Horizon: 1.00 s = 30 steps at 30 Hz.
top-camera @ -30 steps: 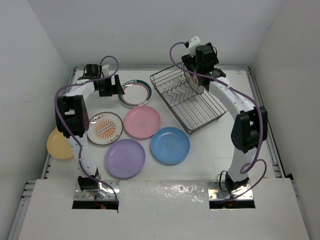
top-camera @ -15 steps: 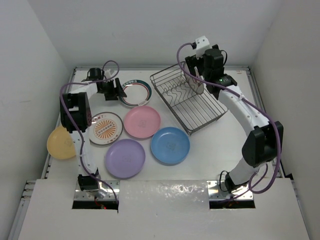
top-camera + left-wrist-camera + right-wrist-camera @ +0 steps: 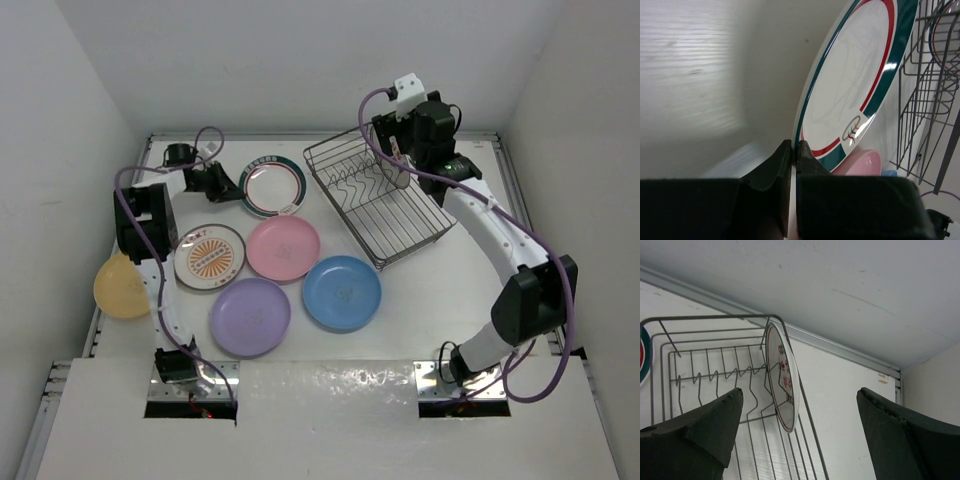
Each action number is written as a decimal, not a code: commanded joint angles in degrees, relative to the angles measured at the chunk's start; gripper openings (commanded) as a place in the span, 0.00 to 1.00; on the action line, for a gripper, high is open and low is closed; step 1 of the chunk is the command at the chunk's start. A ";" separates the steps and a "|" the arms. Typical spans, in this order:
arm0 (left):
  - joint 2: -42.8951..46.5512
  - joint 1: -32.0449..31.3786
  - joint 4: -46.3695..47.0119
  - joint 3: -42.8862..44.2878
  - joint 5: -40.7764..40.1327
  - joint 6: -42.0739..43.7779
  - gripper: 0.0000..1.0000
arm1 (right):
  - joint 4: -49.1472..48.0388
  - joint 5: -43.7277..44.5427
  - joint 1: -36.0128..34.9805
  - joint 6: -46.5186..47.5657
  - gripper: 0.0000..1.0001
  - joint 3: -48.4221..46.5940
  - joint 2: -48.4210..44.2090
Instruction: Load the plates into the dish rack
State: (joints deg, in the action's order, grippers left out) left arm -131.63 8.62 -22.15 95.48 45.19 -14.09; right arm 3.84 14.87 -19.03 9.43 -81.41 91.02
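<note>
My left gripper (image 3: pixel 230 182) (image 3: pixel 794 148) is shut on the left rim of the green-rimmed plate (image 3: pixel 273 186) (image 3: pixel 855 85), which tilts up off the table. The dish rack (image 3: pixel 340 212) (image 3: pixel 715 371) (image 3: pixel 926 90) stands at the back right. A red-dot plate (image 3: pixel 783 377) (image 3: pixel 398 168) is on edge at its far end. My right gripper (image 3: pixel 402 150) (image 3: pixel 799 391) hovers open above that plate, holding nothing. Pink (image 3: pixel 284 246), blue (image 3: pixel 341 291), purple (image 3: pixel 250 316), orange sunburst (image 3: pixel 210 256) and yellow-orange (image 3: pixel 120 288) plates lie flat on the table.
White walls close in the table on the left, back and right. The yellow-orange plate hangs partly over the table's left edge. The pink plate (image 3: pixel 861 163) lies just in front of the green-rimmed one. Both arm bases sit at the near edge.
My left gripper has shut on the green-rimmed plate's rim. My right gripper has risen and drawn back from the rack, staying open, with the red-dot plate left standing there.
</note>
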 commanded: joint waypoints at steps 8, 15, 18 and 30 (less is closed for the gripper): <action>13.49 6.49 -1.67 5.33 -4.67 12.84 0.00 | 0.11 -12.65 -1.54 -0.91 0.91 -4.71 -0.33; 23.61 5.18 -0.32 7.86 2.86 27.43 0.00 | 8.02 -34.89 -2.42 -2.66 0.85 -15.35 6.17; 23.18 3.86 -11.48 15.66 8.31 35.42 0.00 | 9.26 -40.26 -3.03 -4.33 0.70 -19.31 9.43; 25.28 -7.30 -33.13 19.39 12.46 54.34 0.00 | 11.11 -51.44 -5.32 -7.32 0.96 -27.41 19.98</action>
State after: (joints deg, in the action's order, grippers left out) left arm -108.42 2.20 -51.72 113.49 53.19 35.03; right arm 14.09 -32.45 -23.68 2.15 -106.65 110.78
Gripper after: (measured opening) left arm 0.021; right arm 0.962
